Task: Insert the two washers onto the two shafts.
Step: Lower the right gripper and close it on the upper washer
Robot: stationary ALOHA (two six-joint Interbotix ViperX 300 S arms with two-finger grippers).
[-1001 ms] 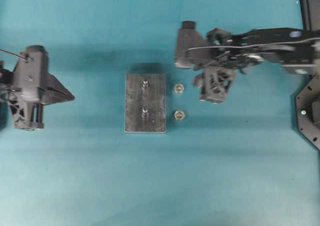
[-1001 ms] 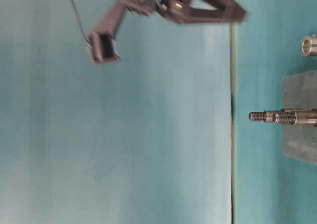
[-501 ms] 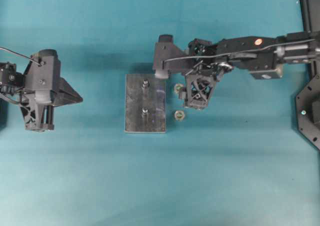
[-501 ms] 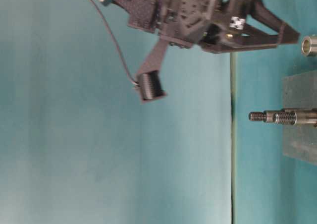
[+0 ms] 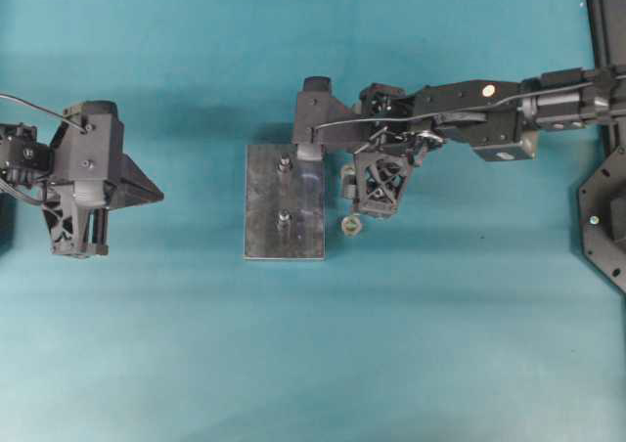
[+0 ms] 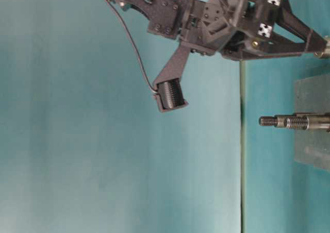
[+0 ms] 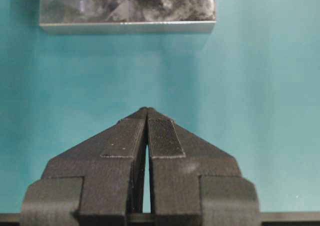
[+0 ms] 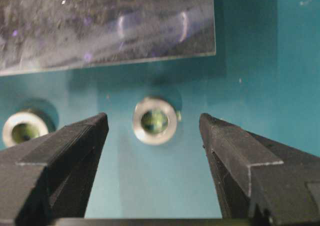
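Note:
A grey metal block [image 5: 303, 229] carries two upright threaded shafts [image 5: 284, 164] [image 5: 282, 217], also seen in the table-level view [image 6: 281, 121]. Two silver washers lie on the mat to the block's right. One washer [image 8: 155, 121] lies flat between the fingertips of my right gripper [image 8: 153, 122], which is open and low over it, touching nothing. The other washer [image 5: 351, 225] [image 8: 24, 128] sits beside it, outside the fingers. In the overhead view my right gripper [image 5: 364, 186] covers the far washer. My left gripper [image 5: 152, 195] [image 7: 147, 112] hangs far left of the block, shut and empty.
The block's near edge [image 7: 127, 27] lies ahead of the left gripper across bare teal mat. The block's edge [image 8: 107, 61] is just beyond the washers in the right wrist view. Black equipment [image 5: 602, 227] stands at the table's right edge.
My right arm has swung left and dropped toward the washers, ending over the far one with jaws still open. The left arm shifted only slightly.

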